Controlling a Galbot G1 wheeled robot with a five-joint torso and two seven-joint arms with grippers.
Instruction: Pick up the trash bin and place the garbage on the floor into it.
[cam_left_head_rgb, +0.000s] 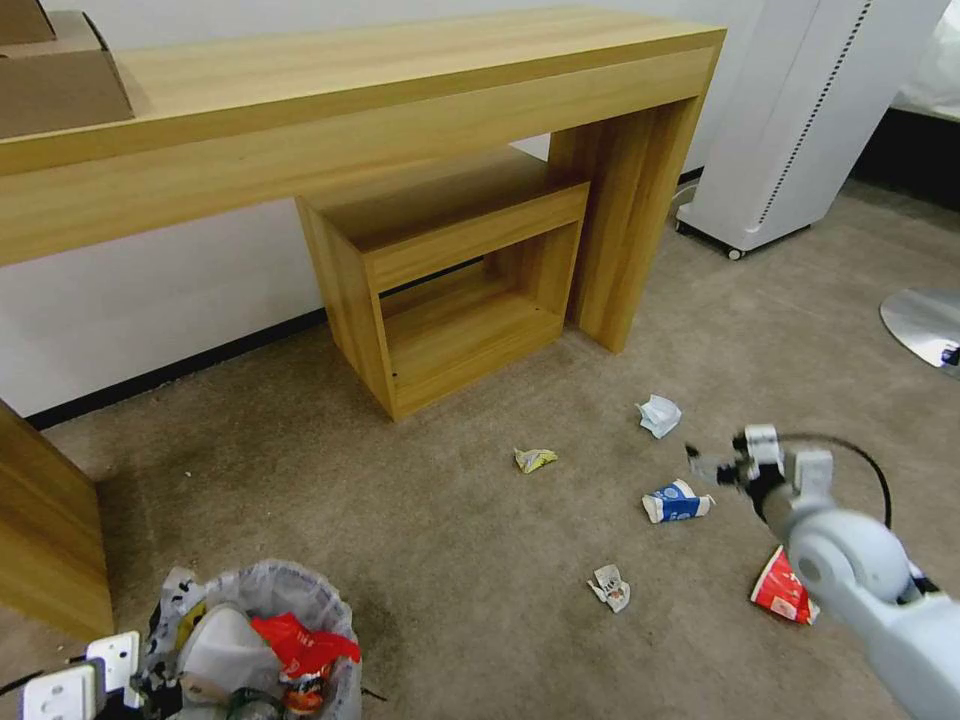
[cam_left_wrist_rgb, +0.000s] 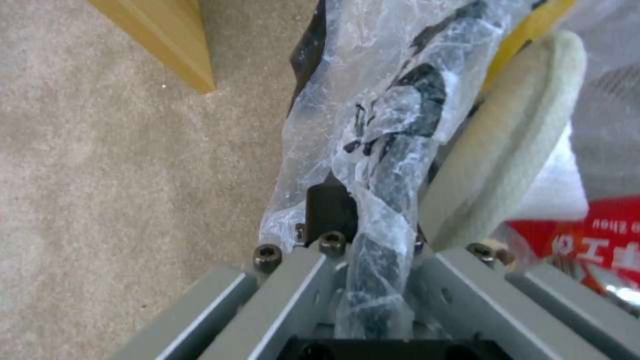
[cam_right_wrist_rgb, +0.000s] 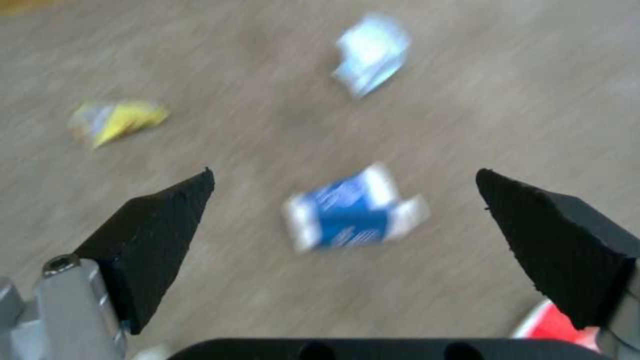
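The trash bin (cam_left_head_rgb: 262, 610), lined with a crinkled clear bag, is at the lower left of the head view with a red wrapper (cam_left_head_rgb: 300, 645) and a white slipper (cam_left_wrist_rgb: 513, 135) inside. My left gripper (cam_left_wrist_rgb: 373, 237) is shut on the bin's bagged rim. On the beige floor (cam_left_head_rgb: 450, 540) lie a blue-white carton (cam_left_head_rgb: 677, 502), a yellow wrapper (cam_left_head_rgb: 534, 459), a pale crumpled paper (cam_left_head_rgb: 659, 414), a white paper scrap (cam_left_head_rgb: 610, 587) and a red paper cup (cam_left_head_rgb: 783, 590). My right gripper (cam_left_head_rgb: 712, 467) moves open well above the carton (cam_right_wrist_rgb: 353, 212), which is seen between its black fingertips (cam_right_wrist_rgb: 160, 225).
A long wooden desk (cam_left_head_rgb: 380, 110) stands against the wall, with a wooden cube stool (cam_left_head_rgb: 450, 290) under it and one desk leg (cam_left_head_rgb: 45, 530) close beside the bin. A white wheeled unit (cam_left_head_rgb: 790, 130) and a chrome disc base (cam_left_head_rgb: 925, 325) stand at the right.
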